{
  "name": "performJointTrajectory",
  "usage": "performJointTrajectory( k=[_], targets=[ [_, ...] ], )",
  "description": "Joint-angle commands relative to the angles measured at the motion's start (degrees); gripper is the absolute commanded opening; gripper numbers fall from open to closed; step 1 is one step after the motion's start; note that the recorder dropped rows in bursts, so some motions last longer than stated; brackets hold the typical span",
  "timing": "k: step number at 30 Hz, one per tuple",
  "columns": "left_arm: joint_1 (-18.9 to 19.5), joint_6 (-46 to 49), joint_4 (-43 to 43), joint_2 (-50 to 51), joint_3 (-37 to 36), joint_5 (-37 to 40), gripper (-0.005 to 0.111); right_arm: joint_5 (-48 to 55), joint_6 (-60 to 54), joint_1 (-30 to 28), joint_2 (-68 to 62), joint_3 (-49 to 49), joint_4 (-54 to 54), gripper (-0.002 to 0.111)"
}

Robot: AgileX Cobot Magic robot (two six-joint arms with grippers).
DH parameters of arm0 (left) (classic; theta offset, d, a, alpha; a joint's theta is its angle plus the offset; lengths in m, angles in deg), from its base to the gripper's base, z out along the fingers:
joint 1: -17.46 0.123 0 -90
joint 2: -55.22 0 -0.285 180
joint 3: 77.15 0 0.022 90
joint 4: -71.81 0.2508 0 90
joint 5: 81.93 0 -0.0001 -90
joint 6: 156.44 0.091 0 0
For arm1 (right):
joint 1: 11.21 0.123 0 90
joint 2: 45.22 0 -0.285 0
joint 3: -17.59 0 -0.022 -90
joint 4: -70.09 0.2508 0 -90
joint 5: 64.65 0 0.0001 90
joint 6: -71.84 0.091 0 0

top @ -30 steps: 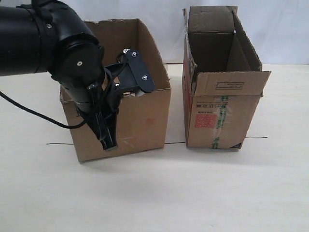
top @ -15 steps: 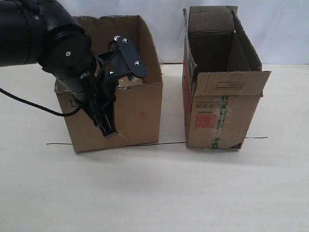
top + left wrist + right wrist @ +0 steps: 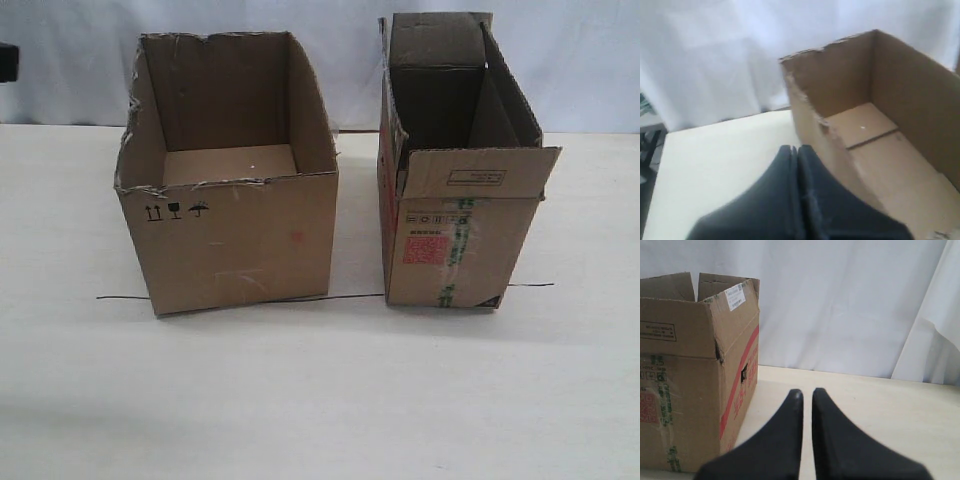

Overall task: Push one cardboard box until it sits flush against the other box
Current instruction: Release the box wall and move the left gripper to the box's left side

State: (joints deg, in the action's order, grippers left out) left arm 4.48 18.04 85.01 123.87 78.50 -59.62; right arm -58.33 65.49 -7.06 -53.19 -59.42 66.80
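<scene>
L arm: my left gripper (image 3: 796, 149) hangs over the table (image 3: 320, 400), outside the wide box (image 3: 235, 240), well off to its left and higher up. It points toward the white curtain (image 3: 715, 60). Fingers pressed tight together, nothing between them. Not touching the carton.

R arm: my right gripper (image 3: 806, 392) sits low over the table, roughly level, aimed at the curtain. The tall box (image 3: 465, 230) stands off to one side, near but apart. Fingers drawn in w/ only a thin slit, gripping nothing.

Edges, exterior view:
- Wide box on the left, open top, ragged rim (image 3: 225, 183) along front and left walls. Arrows-glass-umbrella marks (image 3: 175, 211) high on the front, faint red spot (image 3: 296, 237) toward its right.
- Tall box on the right, flaps upright, red label (image 3: 425, 248) and green-white tape (image 3: 458, 250) on the front.
- Not flush: a strip of bare table runs between the wide box's right wall and the tall box's left wall. Facing walls approx parallel.
- Thin black line (image 3: 355, 296) crosses the table by both front bottom edges. The wide box sits a bit skewed to it.

Room: open table in front of both boxes, left of the wide one and right of the tall one
</scene>
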Motion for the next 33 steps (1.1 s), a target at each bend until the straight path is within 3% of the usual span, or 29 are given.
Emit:
performJointTrajectory(
  k=[1,4,9,14,19,22,25,33],
  targets=[
    [12.58,-4.16,-4.23,1.07,-8.33,-15.53,0.0,0.04,-0.2,-0.3,0.18,-0.2,0.13,0.005],
    [15.9,-4.8,-6.89,6.74,-10.94,-24.72,0.0,0.04,-0.2,-0.3,0.18,-0.2,0.13,0.005],
    [16.85,-5.6,-6.79,21.83,-10.94,-38.4,0.0,0.04,-0.2,-0.3,0.18,-0.2,0.13,0.005],
    [19.72,-14.74,-4.72,30.78,-10.94,-48.03,0.0,0.04,-0.2,-0.3,0.18,-0.2,0.13,0.005],
    [25.41,-42.48,19.48,40.91,-8.3,-62.47,0.0,0.04,-0.2,-0.3,0.18,-0.2,0.13,0.005],
    [28.03,-58.1,37.73,47.04,-2.15,-64.55,0.0,0.04,-0.2,-0.3,0.18,-0.2,0.13,0.005],
    [28.57,-66.79,49.38,52.32,4.13,-65.47,0.0,0.04,-0.2,-0.3,0.18,-0.2,0.13,0.005],
    [28.47,-74.06,53.87,63.63,15.21,-80.03,0.0,0.04,-0.2,-0.3,0.18,-0.2,0.13,0.005]
  ],
)
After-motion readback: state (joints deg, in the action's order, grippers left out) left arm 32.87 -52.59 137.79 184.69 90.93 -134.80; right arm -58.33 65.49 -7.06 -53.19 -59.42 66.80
